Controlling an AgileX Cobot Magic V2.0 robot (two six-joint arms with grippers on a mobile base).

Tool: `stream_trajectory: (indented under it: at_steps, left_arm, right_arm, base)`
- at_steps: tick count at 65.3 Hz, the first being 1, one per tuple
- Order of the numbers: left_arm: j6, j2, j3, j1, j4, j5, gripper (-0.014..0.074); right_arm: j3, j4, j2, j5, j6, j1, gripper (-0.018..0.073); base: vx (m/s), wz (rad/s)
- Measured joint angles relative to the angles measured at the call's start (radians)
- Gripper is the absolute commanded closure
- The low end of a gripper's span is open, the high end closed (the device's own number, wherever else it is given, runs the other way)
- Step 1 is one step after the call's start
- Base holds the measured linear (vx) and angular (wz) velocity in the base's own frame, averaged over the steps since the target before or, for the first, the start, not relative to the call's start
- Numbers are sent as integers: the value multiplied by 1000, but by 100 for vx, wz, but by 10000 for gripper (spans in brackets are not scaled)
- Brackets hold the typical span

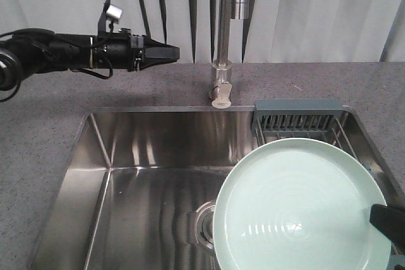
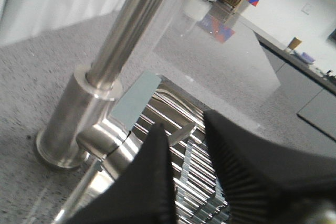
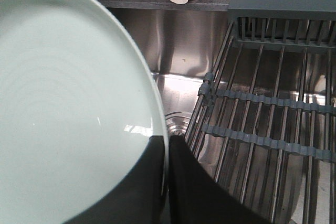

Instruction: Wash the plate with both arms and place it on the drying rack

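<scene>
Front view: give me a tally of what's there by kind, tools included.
Plate: 1
Drying rack: 1
Faucet: 1
Sink: 1
Tools: 2, left tool and right tool
Total: 6

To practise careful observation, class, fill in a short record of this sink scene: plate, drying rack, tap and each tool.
plate: pale green, held over the sink
drying rack: across the sink's right side, visible rods bare
tap: behind the sink, no water visible
left tool: nearly shut, empty, near the tap
right tool: shut on the plate's rim
</scene>
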State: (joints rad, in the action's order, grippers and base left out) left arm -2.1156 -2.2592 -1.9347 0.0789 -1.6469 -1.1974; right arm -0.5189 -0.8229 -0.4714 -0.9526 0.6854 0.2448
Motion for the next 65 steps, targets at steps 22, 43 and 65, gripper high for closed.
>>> stream_trajectory:
  at_steps: [22,43,65]
  left_arm:
    - [0,205,8,-102,-123,-17,604]
    - [0,492,134,-231,-123,-33,604]
    - [0,920,519,-377,-123,-37,604]
  right_arm:
    - [0,0,0,0,0,0,561]
    - [0,0,0,0,0,0,561]
    - [0,0,0,0,0,0,561]
  base:
    - [0,0]
    - [0,0]
    - [0,0]
